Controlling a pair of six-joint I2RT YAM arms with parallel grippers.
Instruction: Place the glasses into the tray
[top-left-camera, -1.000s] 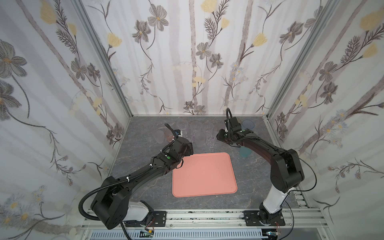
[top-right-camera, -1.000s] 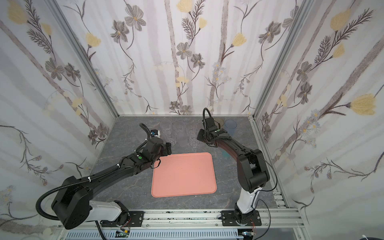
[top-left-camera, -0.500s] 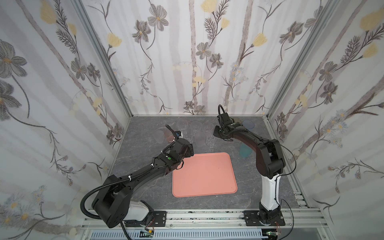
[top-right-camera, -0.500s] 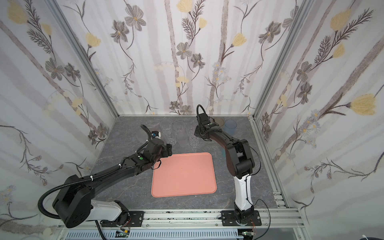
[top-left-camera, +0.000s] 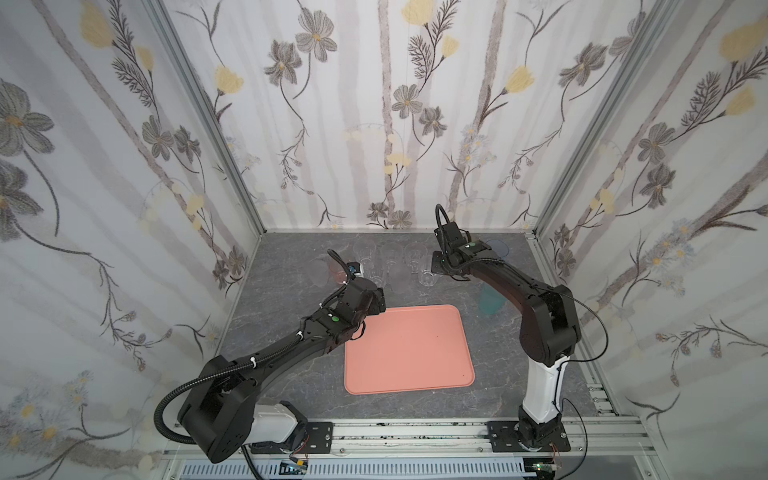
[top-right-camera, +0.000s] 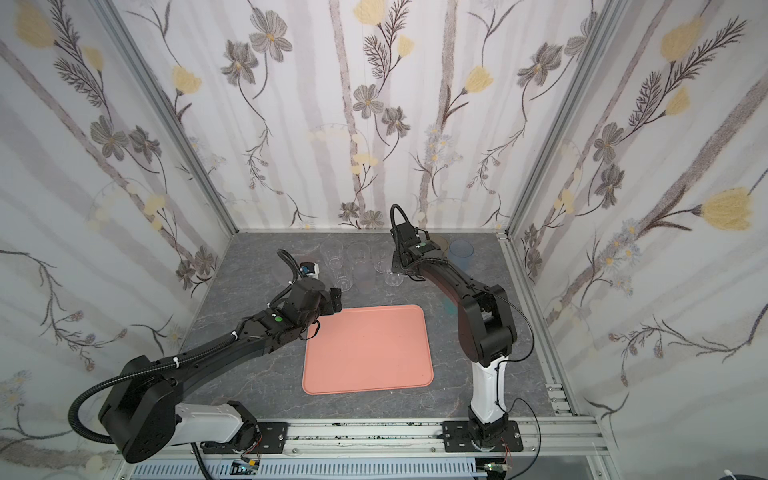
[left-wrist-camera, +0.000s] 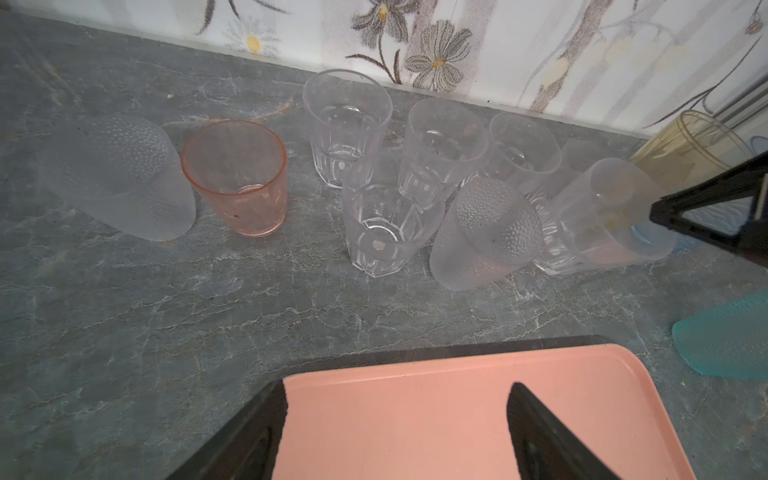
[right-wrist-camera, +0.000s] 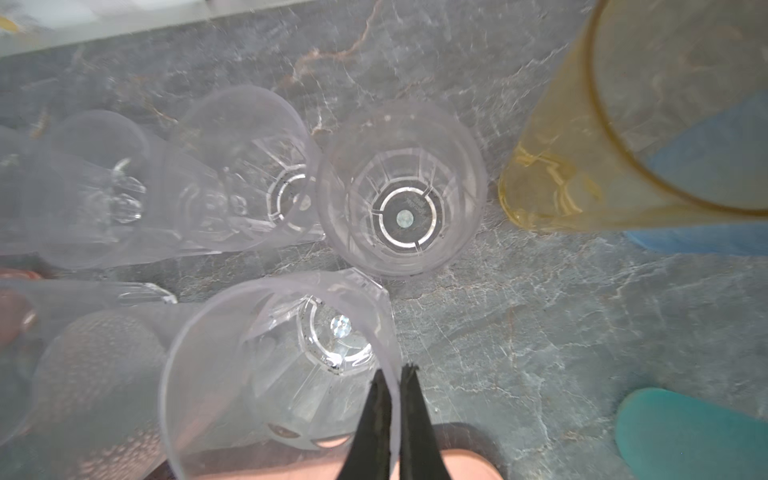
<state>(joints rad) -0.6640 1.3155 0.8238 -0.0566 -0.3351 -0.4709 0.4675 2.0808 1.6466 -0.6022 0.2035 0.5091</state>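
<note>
Pick step, first glass. The right claw (right-wrist-camera: 395, 370) is pinched together on the rim wall of a small clear faceted plastic tumbler (right-wrist-camera: 270, 353), one finger inside and one outside. The tumbler seems to stand on the grey marbled worktop (top-left-camera: 415, 409), at the near right of the cluster of glasses (left-wrist-camera: 440, 137) along the far side. It is just beyond the flat salmon-pink rectangular tray (top-left-camera: 407, 349), which holds nothing. The left claw (left-wrist-camera: 397, 386) is apart and empty over the tray's far-left corner. Next, likely: lift straight up clear of the neighbours, bring it near, set it upright in the tray.

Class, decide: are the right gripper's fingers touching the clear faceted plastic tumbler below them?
Touching. The right wrist view shows the fingers of the right gripper pinching the wall of the clear faceted plastic tumbler, one inside the rim, one outside.
</note>
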